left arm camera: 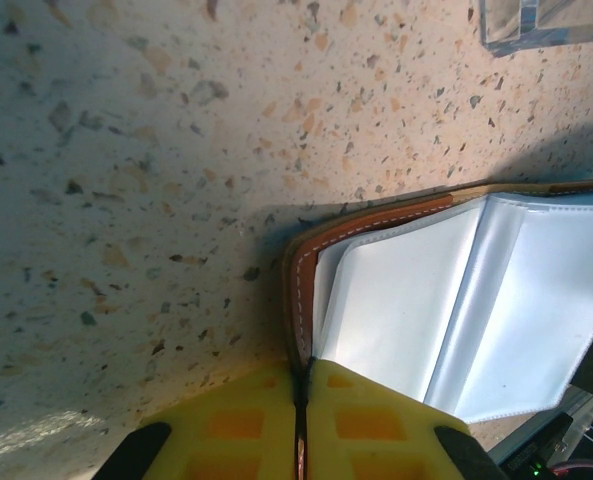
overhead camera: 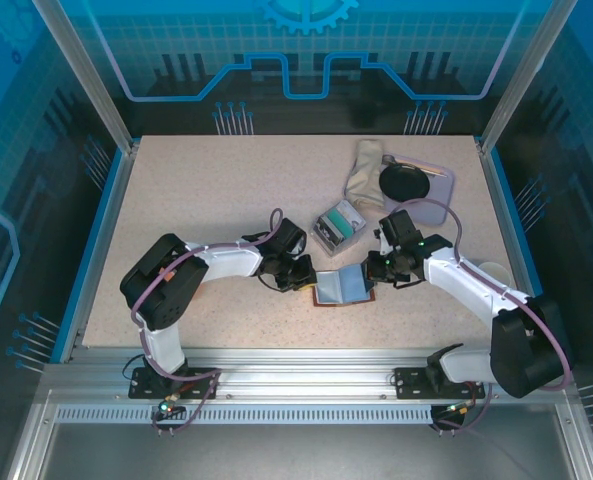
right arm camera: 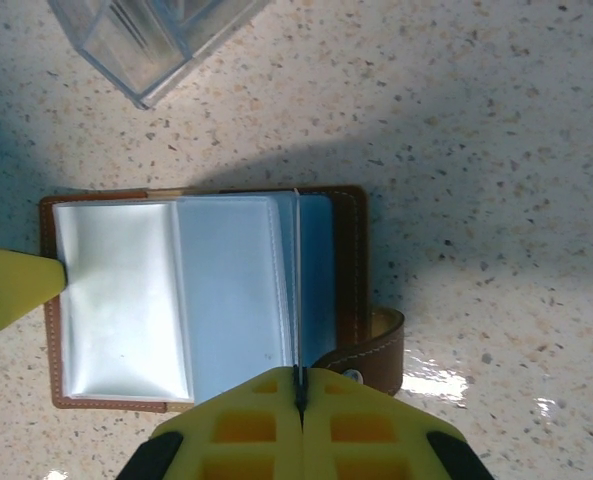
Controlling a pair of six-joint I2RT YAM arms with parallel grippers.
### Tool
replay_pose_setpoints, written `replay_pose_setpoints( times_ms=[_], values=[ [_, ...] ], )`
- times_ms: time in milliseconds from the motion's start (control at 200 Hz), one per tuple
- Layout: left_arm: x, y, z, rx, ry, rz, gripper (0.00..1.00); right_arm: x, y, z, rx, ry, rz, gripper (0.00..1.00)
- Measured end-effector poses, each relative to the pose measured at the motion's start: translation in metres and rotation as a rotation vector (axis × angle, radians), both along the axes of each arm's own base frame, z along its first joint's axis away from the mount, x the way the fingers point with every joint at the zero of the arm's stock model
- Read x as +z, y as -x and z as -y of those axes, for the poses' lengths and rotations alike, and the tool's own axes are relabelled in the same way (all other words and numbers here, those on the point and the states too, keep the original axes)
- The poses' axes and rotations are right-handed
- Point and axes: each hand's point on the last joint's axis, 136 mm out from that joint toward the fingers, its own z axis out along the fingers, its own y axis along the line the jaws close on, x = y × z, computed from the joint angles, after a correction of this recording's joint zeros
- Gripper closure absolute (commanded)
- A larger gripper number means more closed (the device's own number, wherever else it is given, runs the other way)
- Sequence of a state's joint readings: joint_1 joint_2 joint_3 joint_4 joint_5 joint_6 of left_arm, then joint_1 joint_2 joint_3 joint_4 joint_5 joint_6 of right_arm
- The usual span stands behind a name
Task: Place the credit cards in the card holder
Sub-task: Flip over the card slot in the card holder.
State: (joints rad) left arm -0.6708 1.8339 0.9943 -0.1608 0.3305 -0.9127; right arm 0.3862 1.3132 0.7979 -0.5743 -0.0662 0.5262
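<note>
- Card holder (overhead camera: pixel 341 287) lies open on the counter (overhead camera: pixel 196 200), brown leather cover down and clear pocket sleeves facing up. Its snap tab (right arm camera: pixel 371 345) sticks out at one side.
- Left end effector (left arm camera: pixel 299 385) is pinched tight on the card holder's stitched leather edge.
- Right end effector (right arm camera: pixel 298 385) is pinched tight on a credit card held edge-on over the card holder, just beside the snap tab.
- Credit cards (overhead camera: pixel 342 221), teal-green on top, sit in a clear tray (overhead camera: pixel 321 230) near the card holder's far side, not touching it.
- A beige cloth (overhead camera: pixel 366 172) lies farther beyond the card holder.
</note>
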Motion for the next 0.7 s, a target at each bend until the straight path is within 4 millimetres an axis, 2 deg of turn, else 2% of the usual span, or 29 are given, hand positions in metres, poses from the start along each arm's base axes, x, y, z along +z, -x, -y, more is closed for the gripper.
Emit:
replay_pose_setpoints(
  times_ms=[270, 440, 595, 700],
  values=[
    [0.001, 0.0, 0.0, 0.0, 0.0, 0.0, 0.92, 0.005, -0.002, -0.013, 0.005, -0.075, 0.004, 0.95],
    [0.001, 0.0, 0.0, 0.0, 0.0, -0.001, 0.92, 0.012, -0.007, -0.031, 0.02, -0.163, 0.013, 0.95],
    [0.0, 0.0, 0.001, -0.002, 0.002, -0.004, 0.92, 0.001, -0.003, -0.054, 0.061, -0.194, -0.024, 0.95],
    [0.0, 0.0, 0.001, -0.002, 0.002, -0.004, 0.89, -0.01, -0.001, -0.061, 0.066, -0.195, -0.052, 0.95]
  ],
)
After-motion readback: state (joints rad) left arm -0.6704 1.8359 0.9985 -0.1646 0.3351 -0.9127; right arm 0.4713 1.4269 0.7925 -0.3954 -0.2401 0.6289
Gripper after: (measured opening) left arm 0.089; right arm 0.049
